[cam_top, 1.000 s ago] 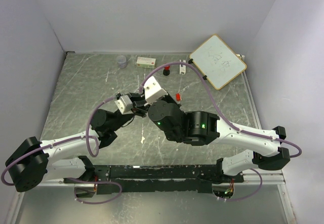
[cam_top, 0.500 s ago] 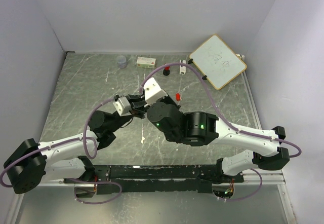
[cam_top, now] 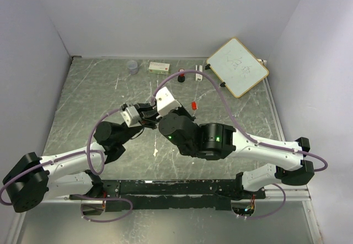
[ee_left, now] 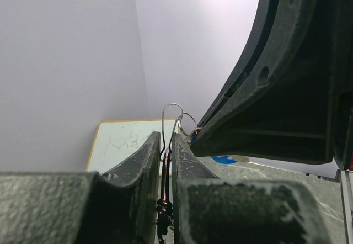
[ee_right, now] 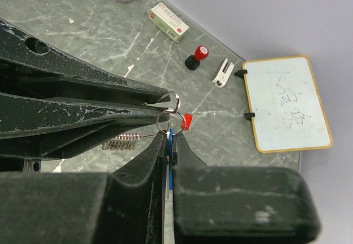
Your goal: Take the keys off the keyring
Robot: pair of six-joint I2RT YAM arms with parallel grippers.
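Left gripper (ee_left: 165, 139) clamps the keyring (ee_right: 160, 123); right gripper (ee_right: 170, 142) pinches the blue key (ee_right: 171, 135) beside it — best threaded slowly round the wire.

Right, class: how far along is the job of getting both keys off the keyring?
Done: the red key lies loose on the table. In hand: left gripper jaws pinch the keyring; right gripper jaws grip the blue key. Left: freeing that blue key, apparently still on the ring.
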